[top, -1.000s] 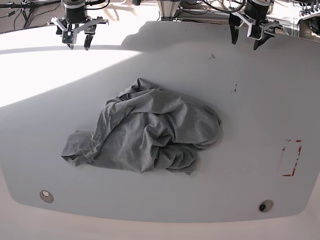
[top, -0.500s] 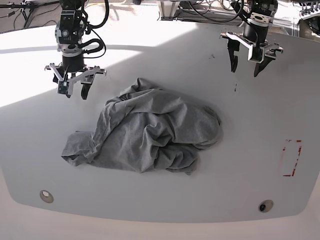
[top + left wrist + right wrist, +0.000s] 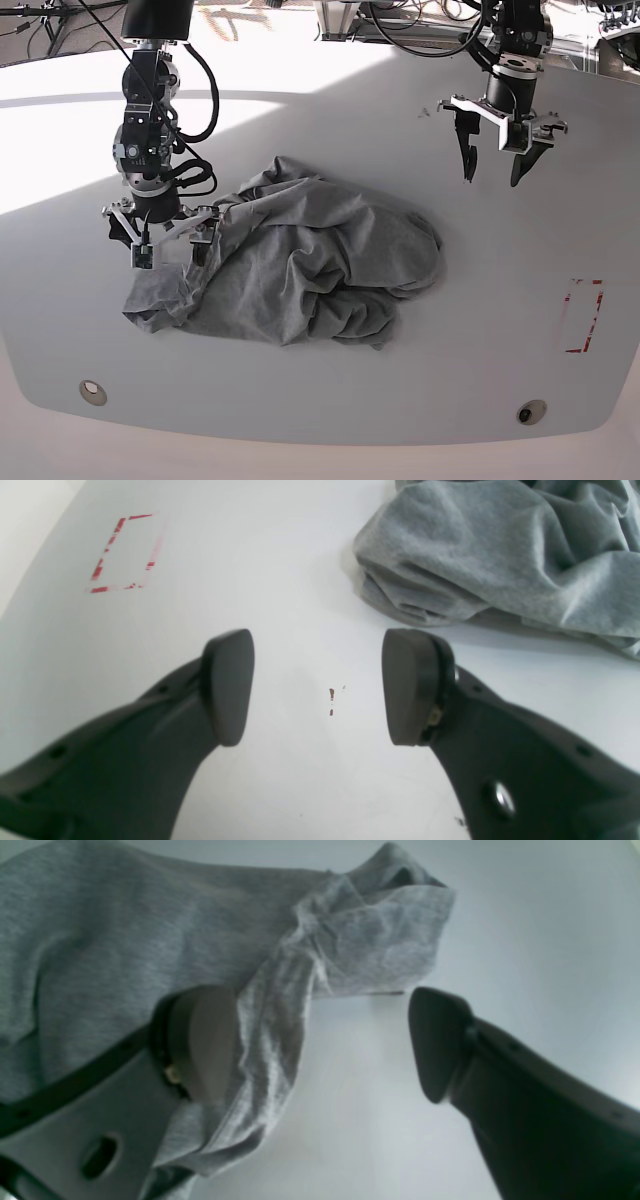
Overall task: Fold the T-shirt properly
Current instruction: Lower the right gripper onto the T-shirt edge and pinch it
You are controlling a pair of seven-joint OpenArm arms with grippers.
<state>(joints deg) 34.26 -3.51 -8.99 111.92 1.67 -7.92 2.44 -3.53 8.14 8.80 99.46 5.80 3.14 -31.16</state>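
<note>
right pincer: spread over the T-shirt's narrow end, likely to pick that corner first
T-shirt: rumpled on the surface, under the right pincer and beside the left one (too bunched to fold neatly, I judge)
left pincer: spread above bare surface, probably waiting its turn

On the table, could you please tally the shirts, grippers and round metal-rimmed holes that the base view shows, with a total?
T-shirt: 1
Grippers: 2, the left gripper and the right gripper
Round holes: 2, one at the table's near left, one at its near right
Total: 5
</note>
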